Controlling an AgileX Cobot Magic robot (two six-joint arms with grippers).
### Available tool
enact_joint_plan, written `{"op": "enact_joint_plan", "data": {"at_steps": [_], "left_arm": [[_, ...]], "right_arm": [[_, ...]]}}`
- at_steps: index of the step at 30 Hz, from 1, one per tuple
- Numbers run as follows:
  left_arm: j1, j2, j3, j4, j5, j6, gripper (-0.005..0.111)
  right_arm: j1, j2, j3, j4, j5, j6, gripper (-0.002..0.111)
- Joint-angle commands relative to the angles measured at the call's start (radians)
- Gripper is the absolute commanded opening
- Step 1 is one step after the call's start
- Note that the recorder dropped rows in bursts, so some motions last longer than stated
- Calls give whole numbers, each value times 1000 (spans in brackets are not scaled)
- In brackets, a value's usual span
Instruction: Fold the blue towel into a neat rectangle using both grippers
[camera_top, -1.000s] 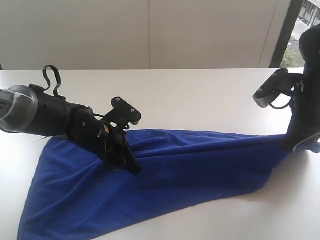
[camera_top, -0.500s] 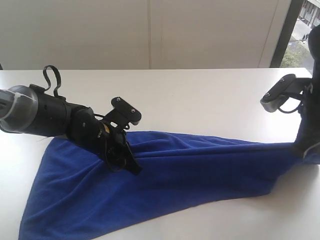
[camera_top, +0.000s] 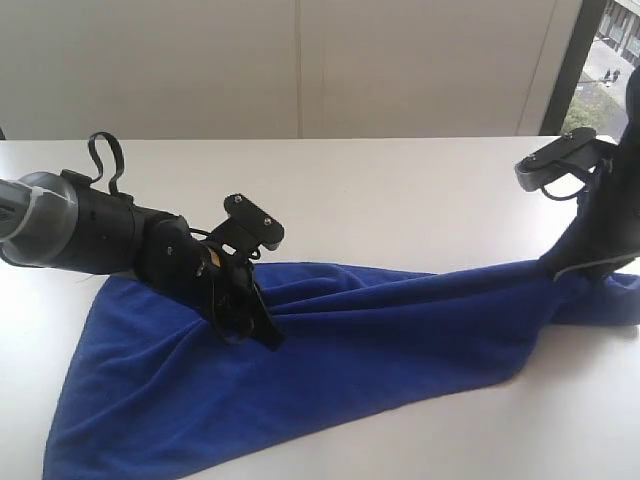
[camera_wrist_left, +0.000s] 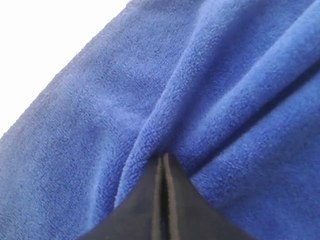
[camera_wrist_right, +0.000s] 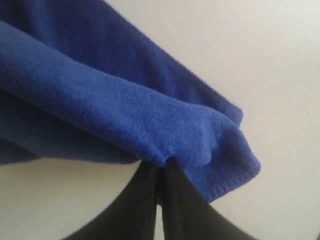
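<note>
The blue towel lies on the white table, drawn out into a long triangle from the near left to the right edge. My left gripper is shut on a raised fold near the towel's middle left; its wrist view shows the pads pressed together with towel bunched at the tips. My right gripper is shut on the towel's right end and holds it slightly off the table. The right wrist view shows a hemmed corner hanging past the closed tips.
The left arm lies low over the towel's left part. A pale wall panel stands behind the table, with a window at the far right. Bare table top runs behind and in front of the towel.
The right gripper pulled the towel's end rightward, then came back a little, and that end now slopes up. The left gripper stayed put, still gripping.
</note>
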Motion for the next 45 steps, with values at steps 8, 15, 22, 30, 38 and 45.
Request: {"op": "enact_joint_plan", "data": {"at_steps": [8, 15, 22, 30, 38, 45], "left_arm": [[12, 47, 29, 28, 138, 2, 0], [12, 47, 29, 28, 132, 2, 0], [12, 47, 29, 28, 136, 2, 0], [12, 47, 29, 28, 132, 2, 0], [12, 47, 29, 28, 132, 2, 0], [12, 47, 29, 28, 138, 2, 0]], "right_arm": [[-11, 126, -2, -79, -399, 193, 53], [-11, 20, 1, 29, -124, 240, 42], [-29, 125, 1, -15, -216, 208, 42], [-284, 150, 1, 606, -205, -410, 42], [-451, 269, 1, 1014, -28, -793, 42], [-449, 322, 1, 1150, -33, -909, 42]]}}
